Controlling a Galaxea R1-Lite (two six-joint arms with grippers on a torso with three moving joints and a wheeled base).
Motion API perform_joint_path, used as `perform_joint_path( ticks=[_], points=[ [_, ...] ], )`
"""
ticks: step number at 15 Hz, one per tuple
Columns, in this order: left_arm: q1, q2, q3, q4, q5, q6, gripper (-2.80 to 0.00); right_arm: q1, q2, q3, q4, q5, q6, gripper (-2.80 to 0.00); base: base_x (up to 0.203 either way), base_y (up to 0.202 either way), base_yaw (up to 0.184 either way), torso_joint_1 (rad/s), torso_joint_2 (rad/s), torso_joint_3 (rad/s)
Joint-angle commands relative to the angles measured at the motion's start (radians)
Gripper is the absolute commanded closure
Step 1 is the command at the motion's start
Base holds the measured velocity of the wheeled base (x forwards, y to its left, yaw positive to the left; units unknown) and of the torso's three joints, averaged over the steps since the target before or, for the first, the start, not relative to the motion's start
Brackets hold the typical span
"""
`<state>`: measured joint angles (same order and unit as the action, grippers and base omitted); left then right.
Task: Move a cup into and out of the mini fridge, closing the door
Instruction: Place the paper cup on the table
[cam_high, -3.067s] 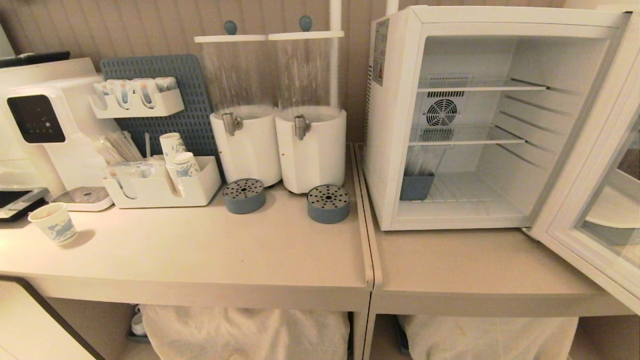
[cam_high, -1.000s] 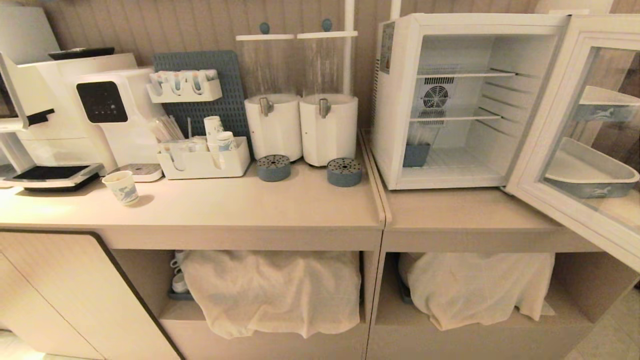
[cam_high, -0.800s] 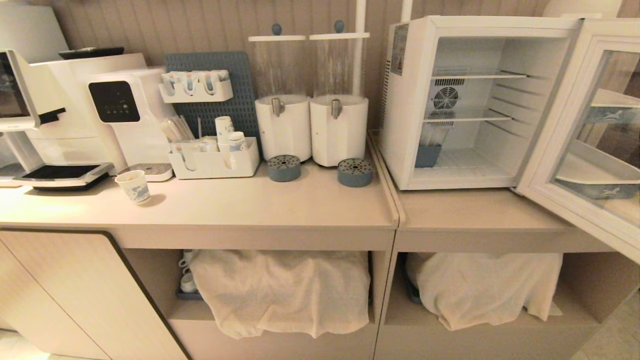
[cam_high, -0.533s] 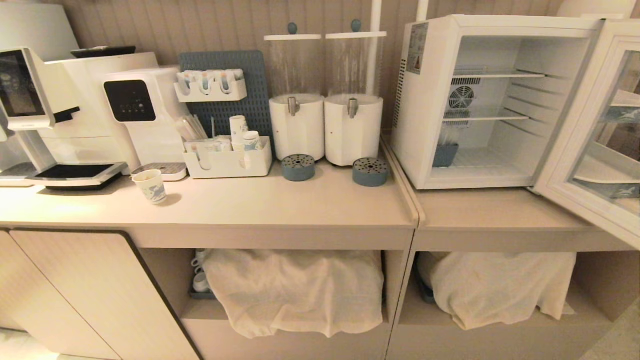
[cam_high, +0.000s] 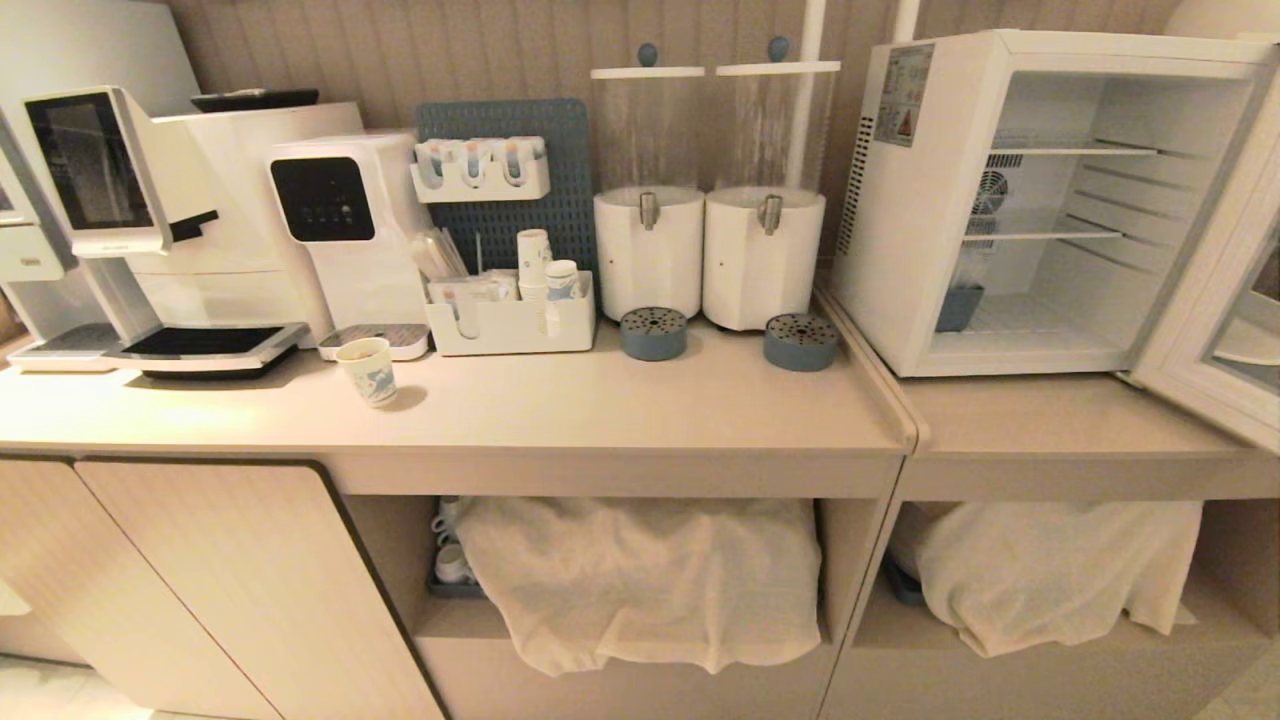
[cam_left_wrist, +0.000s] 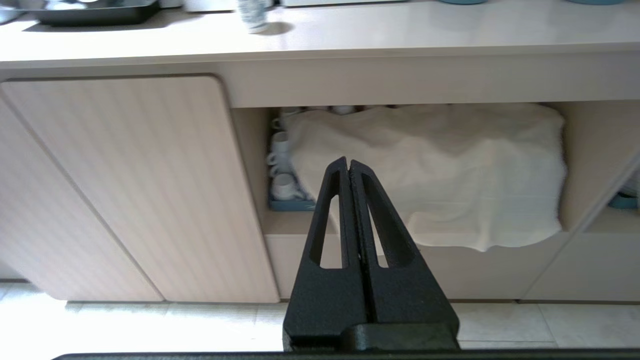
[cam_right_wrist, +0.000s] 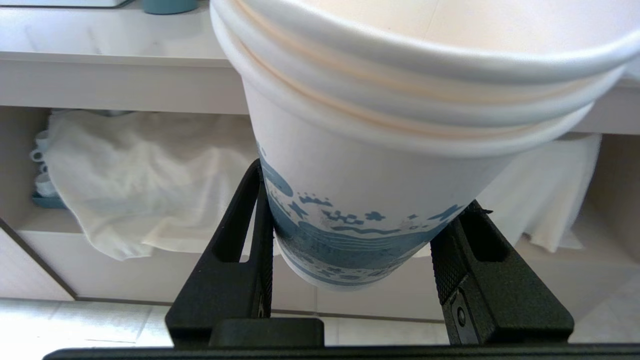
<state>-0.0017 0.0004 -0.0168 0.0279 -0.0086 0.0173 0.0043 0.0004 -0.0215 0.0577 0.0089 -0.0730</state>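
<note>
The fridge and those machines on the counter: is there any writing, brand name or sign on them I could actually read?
None can be read.
mini fridge: its side carries a sticker with a red warning triangle; the print is too small to read.
coffee machine: a small mark under its screen, too blurred to read.
cup in the right gripper: blue pattern only, no words.

door (cam_high: 1225, 330) cut off at right edge, cup (cam_right_wrist: 400, 150) rim cropped, mugs (cam_high: 450, 555) half hidden behind cloth (cam_high: 640, 575)
</note>
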Motion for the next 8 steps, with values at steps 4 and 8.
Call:
perform_joint_path(
  ticks=[4, 8],
  points=[
    [0.000, -0.002, 0.000, 0.000, -0.001, 0.000, 0.00, 0.000, 0.000, 0.000, 0.001, 0.000, -0.001, 0.00, 0.000, 0.190, 0.001, 0.002, 0.00, 0.001],
    [0.000, -0.002, 0.000, 0.000, -0.001, -0.003, 0.00, 0.000, 0.000, 0.000, 0.001, 0.000, -0.001, 0.00, 0.000, 0.190, 0.000, 0.001, 0.00, 0.002]
  ],
)
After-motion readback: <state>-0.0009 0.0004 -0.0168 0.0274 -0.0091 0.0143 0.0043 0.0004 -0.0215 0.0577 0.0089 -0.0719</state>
